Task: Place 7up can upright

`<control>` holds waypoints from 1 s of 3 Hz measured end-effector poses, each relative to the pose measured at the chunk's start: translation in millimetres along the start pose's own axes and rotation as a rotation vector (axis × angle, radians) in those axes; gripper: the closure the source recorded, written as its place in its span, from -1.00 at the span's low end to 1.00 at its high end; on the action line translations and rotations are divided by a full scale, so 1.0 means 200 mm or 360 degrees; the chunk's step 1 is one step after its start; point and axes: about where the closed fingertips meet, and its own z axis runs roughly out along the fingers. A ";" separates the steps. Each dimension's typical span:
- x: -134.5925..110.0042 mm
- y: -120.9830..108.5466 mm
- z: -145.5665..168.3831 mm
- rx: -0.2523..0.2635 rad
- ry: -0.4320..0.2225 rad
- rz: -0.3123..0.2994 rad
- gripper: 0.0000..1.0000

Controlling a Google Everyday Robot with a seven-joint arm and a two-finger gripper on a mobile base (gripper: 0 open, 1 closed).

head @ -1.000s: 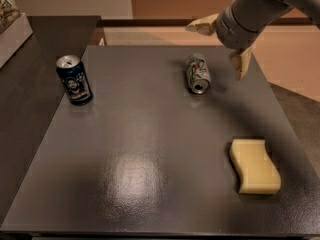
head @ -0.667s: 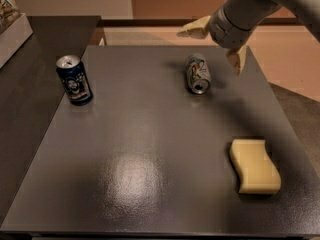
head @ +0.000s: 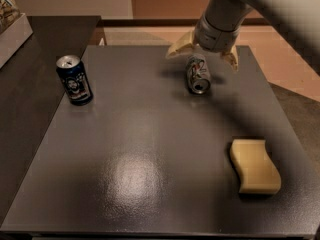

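Note:
The 7up can (head: pixel 198 74) is a silver-grey can with green and red markings. It lies on its side on the dark table (head: pixel 150 184), far centre-right, with its shiny top facing the camera. My gripper (head: pixel 204 55) hangs just above the can's far end. It is open, with one cream finger (head: pixel 179 46) left of the can and the other finger (head: pixel 232 60) right of it. The fingers straddle the can and do not hold it.
A dark blue can (head: pixel 74 79) with white graphics stands upright at the far left. A yellow sponge (head: pixel 254 166) lies at the near right. A lower dark counter (head: pixel 30 84) runs along the left, with a white box (head: pixel 11 29) on it.
My gripper has moved left and down from the table's far right edge to just above the lying can, now straddling it. The can has not moved.

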 end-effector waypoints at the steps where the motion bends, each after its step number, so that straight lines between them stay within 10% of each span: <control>1: -0.05 0.02 0.08 -0.0122 -0.0063 -0.0134 -1.00; 3: -0.11 0.03 0.18 -0.0228 -0.0159 -0.0190 -0.65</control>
